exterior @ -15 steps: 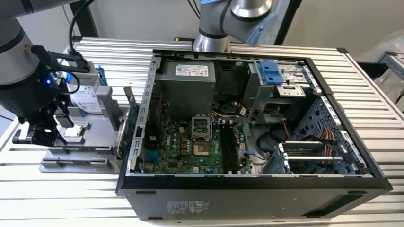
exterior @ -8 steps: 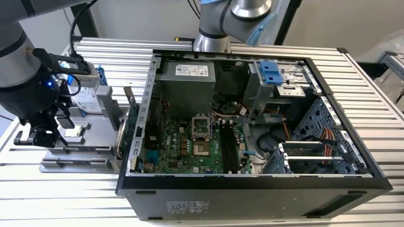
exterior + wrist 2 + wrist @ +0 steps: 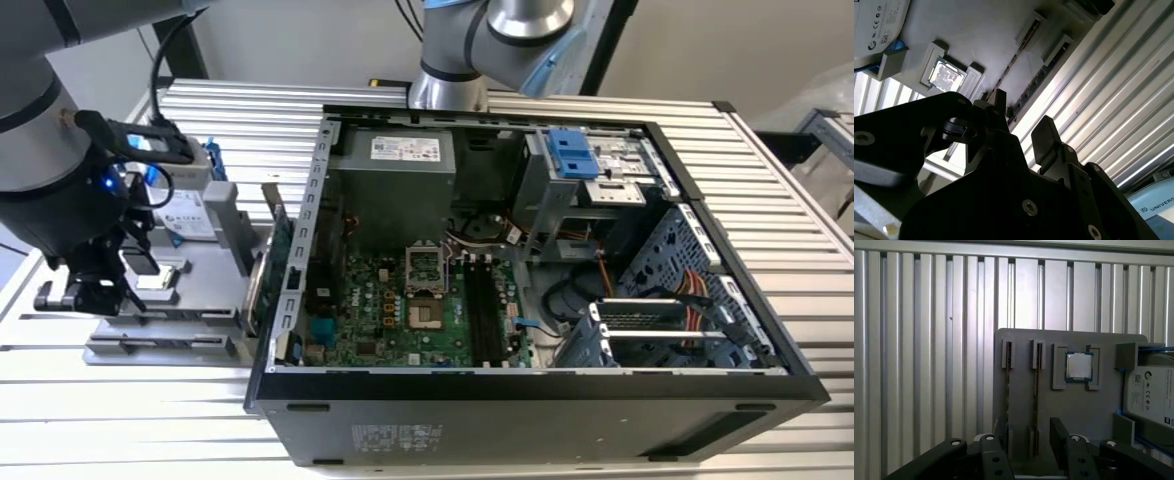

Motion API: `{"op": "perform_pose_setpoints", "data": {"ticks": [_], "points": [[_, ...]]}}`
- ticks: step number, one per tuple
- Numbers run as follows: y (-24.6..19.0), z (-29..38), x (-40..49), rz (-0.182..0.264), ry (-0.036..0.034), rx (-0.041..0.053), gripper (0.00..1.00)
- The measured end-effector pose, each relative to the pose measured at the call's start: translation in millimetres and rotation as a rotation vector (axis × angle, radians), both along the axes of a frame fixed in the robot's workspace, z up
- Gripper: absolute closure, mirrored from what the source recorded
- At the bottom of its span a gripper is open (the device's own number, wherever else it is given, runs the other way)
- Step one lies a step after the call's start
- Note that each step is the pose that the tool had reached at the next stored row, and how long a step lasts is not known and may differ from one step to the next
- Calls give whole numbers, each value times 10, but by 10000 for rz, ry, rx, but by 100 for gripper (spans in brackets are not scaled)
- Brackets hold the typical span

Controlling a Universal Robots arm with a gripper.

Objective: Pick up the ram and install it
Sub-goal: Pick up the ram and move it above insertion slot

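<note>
Hovering at the left edge of the exterior view, low over a grey fixture plate (image 3: pixel 167 335), the gripper (image 3: pixel 94 292) has its jaws spread wide and holds nothing; it does not touch the plate. In the first wrist view the gripper (image 3: pixel 1029 424) has black fingers (image 3: pixel 1059 432) standing either side of two parallel slots in the fixture plate (image 3: pixel 1079 415). The ram (image 3: pixel 1037 390) stands on its long edge in the slot nearer the processor chip (image 3: pixel 1079 366), seen edge-on as a thin dark strip. Its long axis runs parallel to the ribs of the aluminium table (image 3: pixel 929 340), with one end towards the gripper. A like strip (image 3: pixel 1007 390) sits in the neighbouring slot. A hard drive (image 3: pixel 1154 395) with blue rails lies beyond the processor chip. In the second wrist view the gripper (image 3: pixel 1021 107) is seen from above and behind, with the ram (image 3: pixel 1016 57) running obliquely away from the fingers, beside the processor chip (image 3: pixel 946 76). The exterior view adds an open computer case (image 3: pixel 534 395) filling the middle of the frame, motherboard (image 3: pixel 400 310) exposed, on the exterior view's right of the plate.
</note>
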State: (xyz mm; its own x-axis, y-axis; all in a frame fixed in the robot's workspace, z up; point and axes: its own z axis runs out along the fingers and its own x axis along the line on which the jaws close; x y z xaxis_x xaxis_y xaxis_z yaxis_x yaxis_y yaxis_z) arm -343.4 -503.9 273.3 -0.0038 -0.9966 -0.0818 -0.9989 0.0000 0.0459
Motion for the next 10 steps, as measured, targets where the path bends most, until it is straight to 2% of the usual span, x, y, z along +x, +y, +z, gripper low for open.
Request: {"op": "perform_pose_setpoints", "data": {"ticks": [10], "points": [[0, -32, 0, 0, 0, -13, 0]]}}
